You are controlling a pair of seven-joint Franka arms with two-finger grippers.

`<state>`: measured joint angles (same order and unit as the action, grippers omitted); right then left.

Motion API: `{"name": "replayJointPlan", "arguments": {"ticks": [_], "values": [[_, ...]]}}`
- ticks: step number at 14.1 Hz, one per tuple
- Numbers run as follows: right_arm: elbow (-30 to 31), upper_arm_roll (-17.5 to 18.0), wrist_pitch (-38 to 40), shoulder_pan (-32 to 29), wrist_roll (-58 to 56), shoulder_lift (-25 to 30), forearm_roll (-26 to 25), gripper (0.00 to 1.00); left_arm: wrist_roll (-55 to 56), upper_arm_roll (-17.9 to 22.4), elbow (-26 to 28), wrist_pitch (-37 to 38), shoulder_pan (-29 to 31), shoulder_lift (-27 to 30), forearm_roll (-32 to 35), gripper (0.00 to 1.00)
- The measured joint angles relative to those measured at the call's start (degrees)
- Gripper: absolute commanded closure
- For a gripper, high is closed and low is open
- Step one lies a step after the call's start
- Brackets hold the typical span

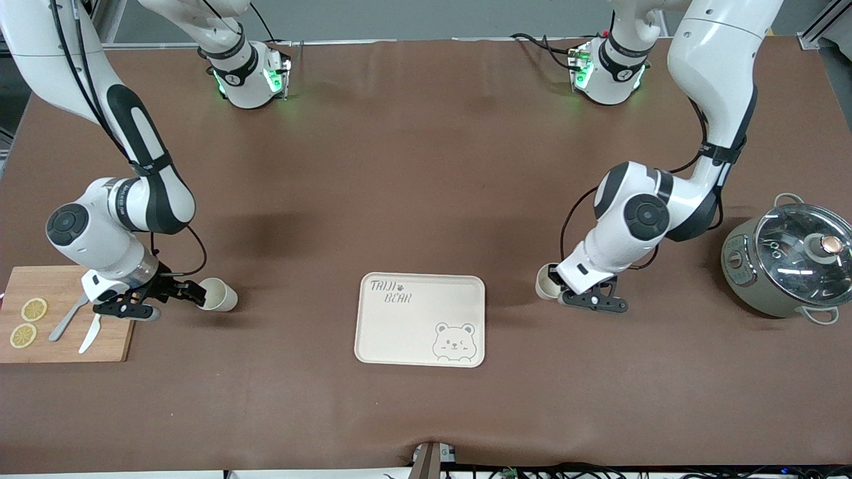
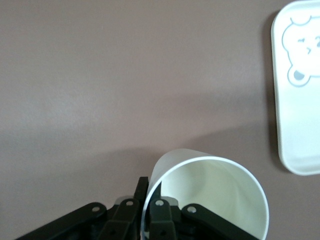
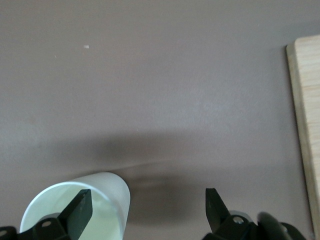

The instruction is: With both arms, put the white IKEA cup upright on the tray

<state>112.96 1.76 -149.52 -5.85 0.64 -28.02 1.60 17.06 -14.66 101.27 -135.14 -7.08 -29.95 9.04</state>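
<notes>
Two white cups show. One cup (image 1: 219,295) lies on its side beside the wooden board, mouth toward my right gripper (image 1: 194,293). That gripper is open: one finger sits in the mouth of the cup (image 3: 75,212), the other stands well clear of it, and the right gripper (image 3: 146,197) holds nothing. My left gripper (image 1: 559,290) is shut on the wall of the other cup (image 1: 547,282), well above the table beside the tray (image 1: 413,332), toward the left arm's end. In the left wrist view the left gripper (image 2: 149,200) pinches the rim of the cup (image 2: 215,195), one finger inside, one outside. The cream bear tray (image 2: 300,130) carries nothing.
A wooden cutting board (image 1: 66,293) with lemon slices, a knife and a spoon lies at the right arm's end; its edge shows in the right wrist view (image 3: 306,125). A pot with a glass lid (image 1: 792,266) stands at the left arm's end.
</notes>
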Motion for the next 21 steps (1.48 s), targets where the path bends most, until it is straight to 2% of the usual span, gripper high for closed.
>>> {"name": "replayJointPlan", "arguments": {"ticks": [7,8,10,13,16,19,21], "values": [[0.69,0.17,0.06,0.11,0.0,-1.34,0.0,0.0,8.24,0.05,-11.12,7.8,-6.87,-6.16,1.3,1.0],[0.73,0.2,0.14,0.13,0.0,-1.34,0.0,0.05,9.13,0.06,-13.28,9.36,-7.74,-7.22,1.3,1.0],[0.76,0.27,0.37,0.16,-0.02,-1.33,0.0,0.34,10.65,0.07,-16.45,10.71,-9.04,-9.0,1.3,1.0],[0.75,0.6,1.91,0.31,-0.01,-1.19,0.0,0.61,12.3,0.16,-19.81,10.95,-10.2,-11.61,1.3,1.0],[0.63,0.81,2.71,0.76,0.02,-0.67,0.0,0.84,13.9,0.68,-23.29,10.95,-11.63,-14.88,1.3,1.0],[0.47,0.82,3.96,0.86,0.03,0.24,0.0,1.0,16.25,0.71,-25.05,10.79,-12.77,-16.47,1.3,1.0],[0.47,0.83,4.33,0.87,0.04,0.81,0.0,1.0,18.17,0.72,-25.4,10.14,-13.72,-16.56,1.3,1.0]]}}
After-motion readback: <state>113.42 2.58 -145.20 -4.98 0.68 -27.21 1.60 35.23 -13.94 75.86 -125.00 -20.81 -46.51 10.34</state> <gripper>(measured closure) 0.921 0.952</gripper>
